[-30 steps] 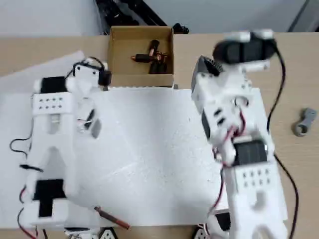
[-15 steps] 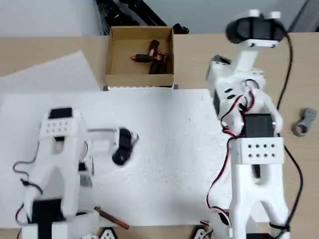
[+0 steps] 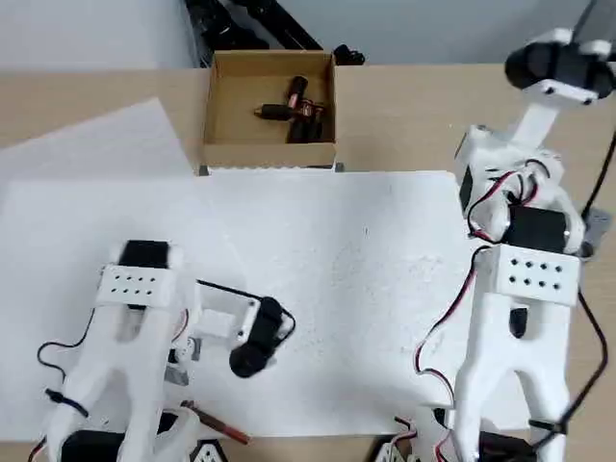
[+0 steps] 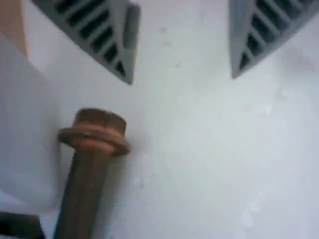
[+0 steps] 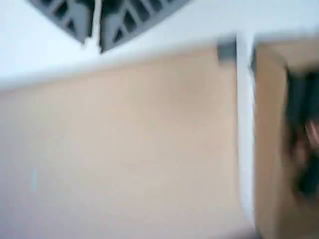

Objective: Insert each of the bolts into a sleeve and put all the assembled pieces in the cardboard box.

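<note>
2 ribbed grey fingers (image 4: 99, 35) of the left gripper (image 4: 180, 72) stand wide apart, gripping nothing. Just beside them lies 1 brown bolt (image 4: 92, 164), flanged head and smooth shank, on the white sheet (image 4: 209, 164), well apart from the cardboard box (image 3: 272, 149).

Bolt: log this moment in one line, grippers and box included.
left gripper: open, near bolt | right gripper: shut, empty | cardboard box: assembled pieces inside

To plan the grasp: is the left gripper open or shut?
Open: the left gripper has its two tips wide apart, with bare white sheet between them.
</note>
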You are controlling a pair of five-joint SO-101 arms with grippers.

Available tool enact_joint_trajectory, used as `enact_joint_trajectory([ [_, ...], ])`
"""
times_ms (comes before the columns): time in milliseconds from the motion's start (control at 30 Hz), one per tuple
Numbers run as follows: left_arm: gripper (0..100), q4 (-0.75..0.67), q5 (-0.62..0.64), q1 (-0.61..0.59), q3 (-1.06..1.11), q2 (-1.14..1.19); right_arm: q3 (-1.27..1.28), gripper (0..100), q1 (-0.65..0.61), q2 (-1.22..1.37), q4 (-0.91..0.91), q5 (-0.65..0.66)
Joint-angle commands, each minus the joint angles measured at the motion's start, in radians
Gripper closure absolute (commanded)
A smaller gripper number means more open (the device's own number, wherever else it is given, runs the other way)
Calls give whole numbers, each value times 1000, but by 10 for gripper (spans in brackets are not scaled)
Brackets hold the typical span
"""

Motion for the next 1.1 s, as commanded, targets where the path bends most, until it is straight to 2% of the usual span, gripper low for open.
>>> enact_joint_trajectory([
  [0, 882, 17, -17, 15, -2, -26, 29, 995, 10, 4, 48, -6],
  [167, 884, 15, -15, 11, -2, -26, 74, 995, 61, 4, 91, -6],
  [267, 885, 14, 9, 11, -2, -26, 98, 995, 44, 2, 84, -11],
  [400, 885, 2, 52, -18, -5, -26, 130, 995, -68, 10, 77, -14],
  [500, 885, -94, 149, -106, -7, -26, 204, 994, -180, 10, -12, -14],
  [600, 885, -241, 316, -212, -4, -26, 327, 994, -295, 12, -185, -14],
  [767, 885, -559, 770, -356, 15, -26, 551, 995, -438, 12, -575, -9],
  [933, 901, -882, 1214, -388, 154, -28, 715, 995, -527, 13, -817, -9],
  [1067, 989, -1079, 1433, -385, 277, -32, 795, 995, -559, 13, -888, -9],
])
